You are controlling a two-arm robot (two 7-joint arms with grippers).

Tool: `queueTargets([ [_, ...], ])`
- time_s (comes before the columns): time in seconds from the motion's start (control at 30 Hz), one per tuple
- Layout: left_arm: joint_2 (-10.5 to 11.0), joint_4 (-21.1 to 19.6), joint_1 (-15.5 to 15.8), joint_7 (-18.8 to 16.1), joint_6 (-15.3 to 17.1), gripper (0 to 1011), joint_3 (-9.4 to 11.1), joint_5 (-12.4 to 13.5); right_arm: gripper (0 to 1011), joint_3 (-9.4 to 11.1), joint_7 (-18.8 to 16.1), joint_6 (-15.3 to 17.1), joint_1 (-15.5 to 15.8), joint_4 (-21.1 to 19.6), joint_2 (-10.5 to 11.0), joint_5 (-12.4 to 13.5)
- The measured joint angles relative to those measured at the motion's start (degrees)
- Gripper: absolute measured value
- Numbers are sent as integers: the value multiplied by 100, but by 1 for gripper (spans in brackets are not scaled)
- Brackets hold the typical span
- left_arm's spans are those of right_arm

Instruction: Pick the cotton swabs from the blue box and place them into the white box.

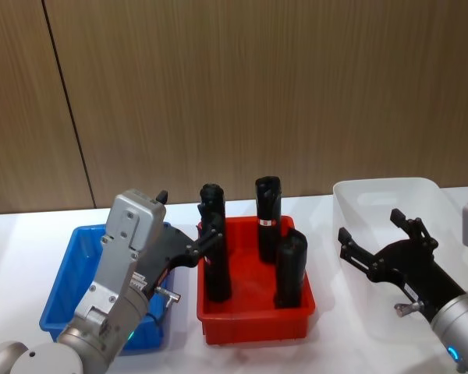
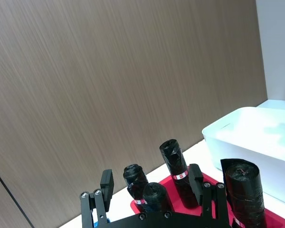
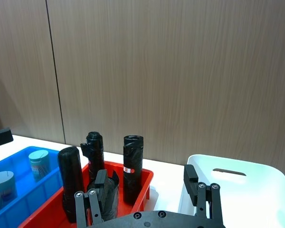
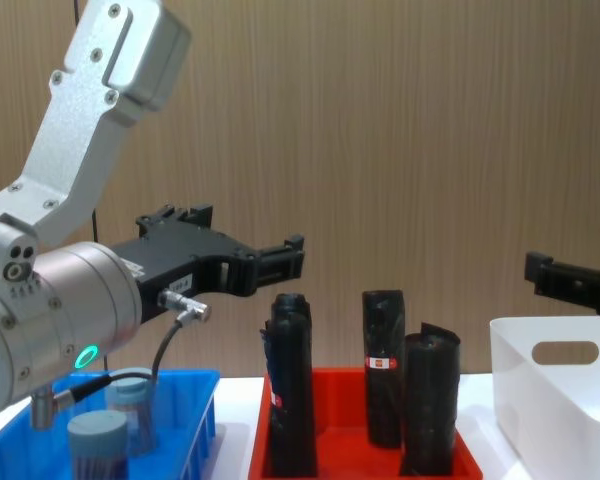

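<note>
Red tray (image 1: 253, 323) of black rolls (image 1: 267, 218) stands between blue box (image 1: 62, 280) and white box (image 1: 386, 185); left tool (image 1: 187, 216), right tool (image 1: 369, 224) open, empty

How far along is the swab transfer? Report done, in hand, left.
Done: nothing visible in the tall white plastic bin. In hand: nothing; the left gripper hangs open, raised near the shallow blue plastic bin, the right gripper open over the white bin. Left: two clear grey-lidded cotton swab jars sit in the blue bin.
</note>
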State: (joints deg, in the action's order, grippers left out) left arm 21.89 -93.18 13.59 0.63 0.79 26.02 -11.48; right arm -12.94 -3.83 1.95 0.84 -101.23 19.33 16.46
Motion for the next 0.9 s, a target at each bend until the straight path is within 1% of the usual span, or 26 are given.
queueTargets([
  [0.73,0,0,0,5,0,1004,-1,0,1002,0,0,0,0,0,0,0],
  [0.9,6,50,25,100,33,1004,-27,-3,1002,0,0,0,0,0,0,0],
])
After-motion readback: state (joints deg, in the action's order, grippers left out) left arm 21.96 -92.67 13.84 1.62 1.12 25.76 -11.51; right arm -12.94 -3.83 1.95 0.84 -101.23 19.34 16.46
